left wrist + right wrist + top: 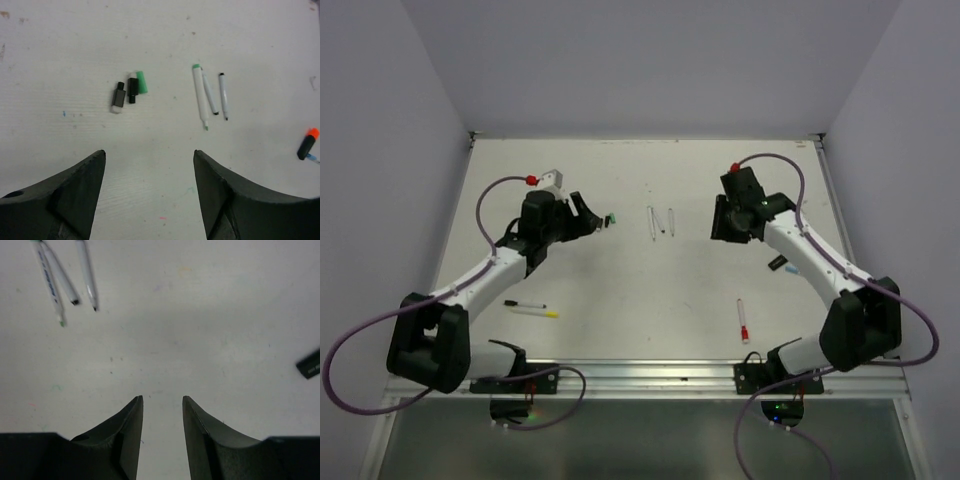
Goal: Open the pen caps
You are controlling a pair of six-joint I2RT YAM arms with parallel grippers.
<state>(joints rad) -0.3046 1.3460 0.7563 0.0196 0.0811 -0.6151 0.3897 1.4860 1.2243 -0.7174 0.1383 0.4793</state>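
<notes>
Left wrist, black, green pen caps [132,89], clustered

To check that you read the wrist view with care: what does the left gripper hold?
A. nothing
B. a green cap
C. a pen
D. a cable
A: the left gripper has its jaws wide apart with only table between them, and the green cap lies on the table beyond it.
</notes>
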